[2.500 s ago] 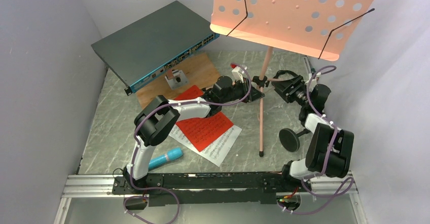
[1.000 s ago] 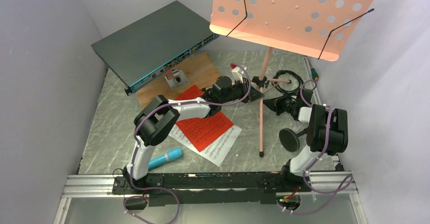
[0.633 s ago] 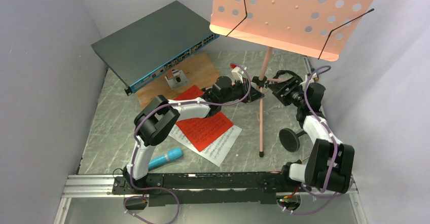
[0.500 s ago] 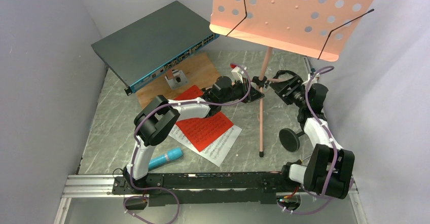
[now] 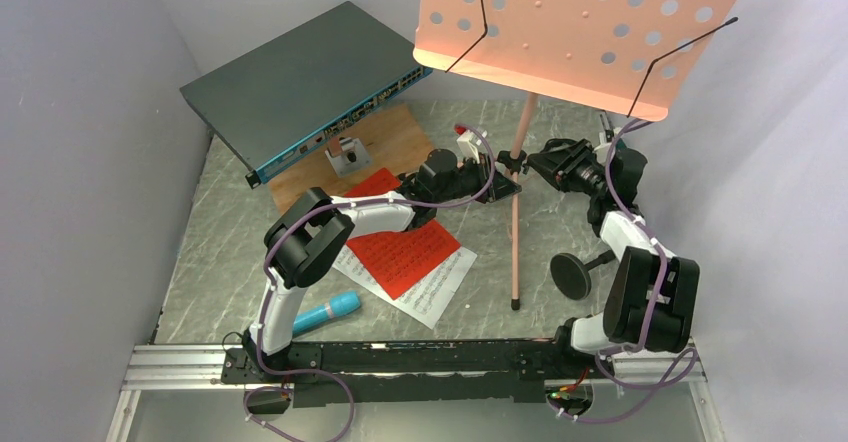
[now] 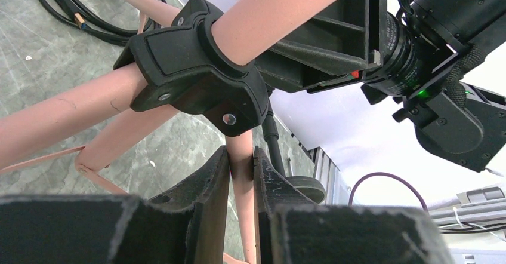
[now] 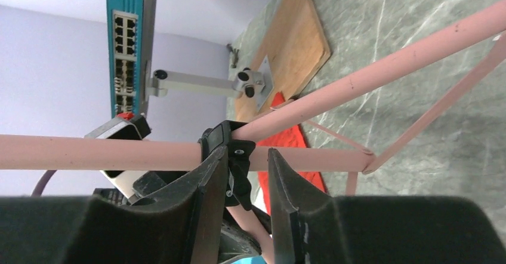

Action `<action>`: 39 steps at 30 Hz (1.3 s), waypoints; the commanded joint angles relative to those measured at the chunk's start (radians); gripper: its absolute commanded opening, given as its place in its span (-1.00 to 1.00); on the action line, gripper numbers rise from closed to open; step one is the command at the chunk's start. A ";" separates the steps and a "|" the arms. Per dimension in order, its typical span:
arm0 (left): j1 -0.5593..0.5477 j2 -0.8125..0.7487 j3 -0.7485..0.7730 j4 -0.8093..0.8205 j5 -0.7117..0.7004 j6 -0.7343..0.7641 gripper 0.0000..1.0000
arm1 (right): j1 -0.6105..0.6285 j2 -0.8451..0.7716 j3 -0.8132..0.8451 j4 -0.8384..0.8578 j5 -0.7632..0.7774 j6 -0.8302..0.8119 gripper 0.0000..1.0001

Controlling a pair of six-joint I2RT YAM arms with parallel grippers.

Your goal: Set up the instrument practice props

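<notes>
Music stand [image 5: 523, 127]: upright on its tripod at the far middle of the table [image 5: 240, 262], between both arms
Left claw [image 6: 240, 156]: clamped on one thin leg just below the black hub [image 6: 191, 67]
Right claw [image 7: 246, 156]: fingers astride the hub; pinching or not, cannot tell
Handling: likely light but top-heavy (wide tray [image 5: 580, 32] up high); tubes stiff, smooth, apt to slip; best held low, near the hub

Sheet-music pages [image 5: 405, 257] lie left of music stand [image 5: 580, 32], mic stand [image 5: 572, 275] seemingly toppled right
</notes>
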 commanded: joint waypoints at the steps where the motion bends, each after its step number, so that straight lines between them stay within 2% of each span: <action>1: 0.032 0.095 -0.062 -0.334 -0.008 0.079 -1.00 | 0.002 0.059 -0.012 0.099 -0.064 0.096 -0.37; 3: 0.032 0.096 -0.063 -0.330 -0.010 0.078 -1.00 | 0.002 0.087 -0.030 0.131 -0.075 0.133 -0.46; 5: 0.032 0.101 -0.055 -0.334 -0.008 0.080 -1.00 | 0.002 0.121 -0.042 0.146 -0.086 0.174 -0.79; 7: 0.032 0.103 -0.049 -0.344 -0.008 0.081 -1.00 | 0.002 0.161 -0.056 0.173 -0.099 0.230 -1.00; 10: 0.032 0.104 -0.054 -0.335 -0.010 0.079 -1.00 | 0.002 0.207 -0.085 0.184 -0.097 0.283 -1.00; 14: 0.032 0.106 -0.044 -0.351 -0.012 0.086 -1.00 | 0.002 0.242 -0.128 0.075 -0.034 0.254 -1.00; 20: 0.033 0.116 -0.037 -0.351 -0.007 0.082 -1.00 | 0.002 0.325 -0.161 0.056 -0.031 0.277 -1.00; 24: 0.033 0.119 -0.041 -0.338 -0.005 0.075 -1.00 | 0.002 0.363 -0.179 0.079 -0.044 0.322 -1.00; 28: 0.033 0.118 -0.033 -0.353 -0.007 0.081 -1.00 | 0.003 0.439 -0.222 0.192 -0.079 0.423 -1.00; 35: 0.033 0.112 -0.043 -0.351 -0.007 0.081 -1.00 | 0.000 0.486 -0.241 0.199 -0.050 0.410 -1.00; 39: 0.035 0.110 -0.052 -0.331 -0.001 0.073 -1.00 | -0.001 0.419 -0.190 0.099 -0.012 0.312 -1.00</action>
